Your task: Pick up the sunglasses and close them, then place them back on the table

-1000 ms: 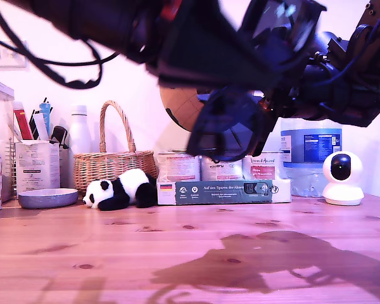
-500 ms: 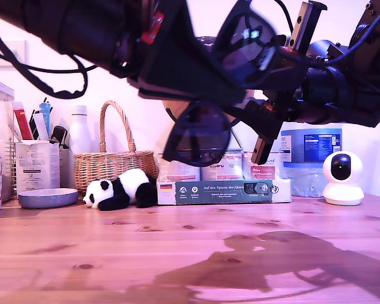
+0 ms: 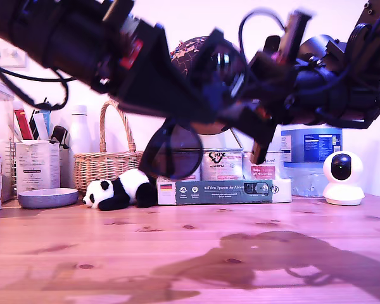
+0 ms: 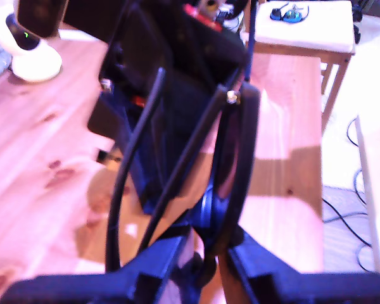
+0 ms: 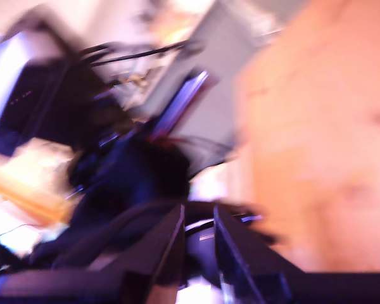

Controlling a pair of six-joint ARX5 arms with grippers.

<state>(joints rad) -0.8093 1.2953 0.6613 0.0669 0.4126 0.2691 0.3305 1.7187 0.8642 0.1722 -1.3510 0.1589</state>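
Sunglasses: dark frame with large rounded dark lenses, held in the air at the centre of the exterior view, one lens hanging low, thin arms unfolded. Table: reddish-brown knotted pine filling the lower frame, well below.

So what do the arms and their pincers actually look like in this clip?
Both arms are bulky and black, with loose black cables looping off them. The arm entering from the exterior view's left carries small red markings on its housing; the one from the exterior view's right shows dark boxy joints. In the wrist views, my first pincer and my second pincer have dark blue-black, flat fingers.
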